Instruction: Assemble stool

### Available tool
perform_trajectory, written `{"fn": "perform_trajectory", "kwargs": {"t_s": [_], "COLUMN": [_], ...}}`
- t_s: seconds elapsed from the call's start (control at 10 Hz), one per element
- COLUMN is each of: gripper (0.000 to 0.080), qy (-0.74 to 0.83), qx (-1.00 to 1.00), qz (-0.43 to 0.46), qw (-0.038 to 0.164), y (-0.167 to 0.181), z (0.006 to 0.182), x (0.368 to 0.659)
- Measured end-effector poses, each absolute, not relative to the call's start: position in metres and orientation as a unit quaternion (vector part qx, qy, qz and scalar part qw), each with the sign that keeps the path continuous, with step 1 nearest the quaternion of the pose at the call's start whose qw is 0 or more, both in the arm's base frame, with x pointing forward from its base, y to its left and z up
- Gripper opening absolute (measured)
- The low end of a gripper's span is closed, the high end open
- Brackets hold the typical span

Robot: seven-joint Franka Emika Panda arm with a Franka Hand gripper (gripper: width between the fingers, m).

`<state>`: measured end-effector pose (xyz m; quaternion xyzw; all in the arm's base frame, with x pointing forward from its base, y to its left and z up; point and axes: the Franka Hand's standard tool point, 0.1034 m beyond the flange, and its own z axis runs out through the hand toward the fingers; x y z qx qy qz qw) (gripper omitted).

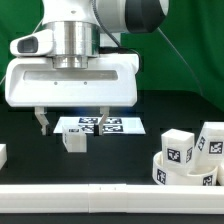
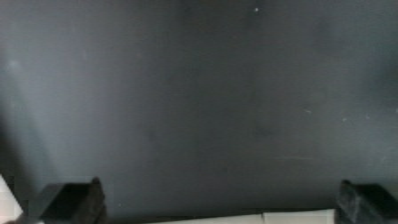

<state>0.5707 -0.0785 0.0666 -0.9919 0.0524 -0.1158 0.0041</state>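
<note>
In the exterior view my gripper (image 1: 72, 122) hangs low over the black table, open, with nothing between its fingers. Just below and in front of it stands a small white stool leg (image 1: 73, 141). The round white seat (image 1: 190, 180) sits at the exterior view's right, carrying a marker tag. Two more tagged legs (image 1: 180, 147) (image 1: 212, 140) stand by or in it; I cannot tell which. The wrist view shows both dark fingertips (image 2: 71, 200) wide apart over bare dark table, with the gripper (image 2: 221, 202) empty and a pale strip (image 2: 285, 217) at the picture's edge.
The marker board (image 1: 118, 125) lies flat behind the gripper's fingers. A white rail (image 1: 100, 195) runs along the table's front edge. A small white piece (image 1: 3, 155) shows at the exterior view's far left. Green cloth hangs behind.
</note>
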Motion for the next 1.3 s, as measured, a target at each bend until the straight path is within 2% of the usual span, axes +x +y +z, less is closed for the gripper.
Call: {"fn": "perform_trajectory", "kwargs": {"t_s": [0.3, 0.5, 0.6, 0.8, 0.9, 1.1, 1.3], "gripper": [0.0649, 0.0649, 0.0649, 0.0649, 0.0649, 0.0649, 0.0649], "qy": [0.051, 0.058, 0.060, 0.060, 0.061, 0.073, 0.043], "qx": [-0.992, -0.989, -0.991, -0.991, -0.992, -0.997, -0.997], "qz": [-0.119, -0.131, -0.120, -0.116, -0.111, -0.021, 0.049], "qw": [0.001, -0.027, -0.025, -0.021, -0.018, 0.030, 0.033], "y": [-0.082, -0.099, -0.097, -0.095, -0.093, -0.083, -0.082], "z": [0.065, 0.044, 0.038, 0.038, 0.037, 0.035, 0.039], "x": [0.570, 0.533, 0.522, 0.524, 0.523, 0.521, 0.517]}}
